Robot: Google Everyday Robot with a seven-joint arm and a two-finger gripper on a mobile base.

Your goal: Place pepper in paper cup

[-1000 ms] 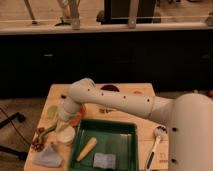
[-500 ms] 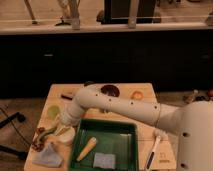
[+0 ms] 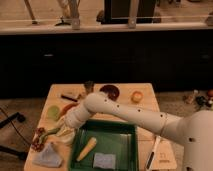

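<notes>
The paper cup (image 3: 65,135) is cream-white and stands at the table's front left, beside the green tray. The pepper (image 3: 49,132), thin, green and curved, lies just left of the cup, its right end by the cup's rim. My gripper (image 3: 61,124) is at the end of the white arm that reaches in from the lower right. It hangs low over the cup's left rim, right by the pepper's end. I cannot tell whether it touches the pepper.
A green tray (image 3: 131,131) holds a yellow elongated vegetable (image 3: 86,148) and a grey sponge (image 3: 103,160). A pale green disc (image 3: 53,112), a dark tumbler (image 3: 89,86), a dark red bowl (image 3: 110,91) and an orange fruit (image 3: 136,96) sit behind. A grey cloth (image 3: 48,156) lies front left.
The arm's elbow swung right. The gripper came down a little toward the cup and the pepper.
</notes>
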